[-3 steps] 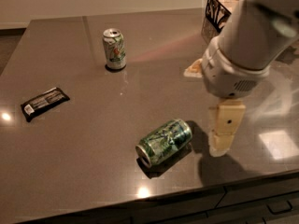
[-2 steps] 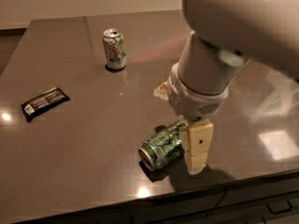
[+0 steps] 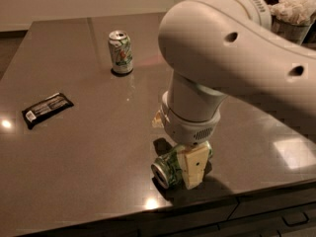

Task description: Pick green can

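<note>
The green can (image 3: 166, 169) lies on its side near the front edge of the dark table (image 3: 89, 162), its silver end facing front-left. It is dark green with a pale swirling pattern. My gripper (image 3: 189, 169) is down on the can's right half, straddling it, and hides much of its body. The big white arm (image 3: 222, 58) reaches in from the upper right above it.
A pale whitish-green can (image 3: 120, 52) stands upright at the back left. A black snack wrapper (image 3: 47, 108) lies flat at the left. A container with crumpled material (image 3: 292, 10) sits at the back right. Drawer fronts (image 3: 276, 214) run below the table's front edge.
The arm has swung left from beside the can to directly over it. The gripper has come down onto the can. The can has shifted slightly to the front right.
</note>
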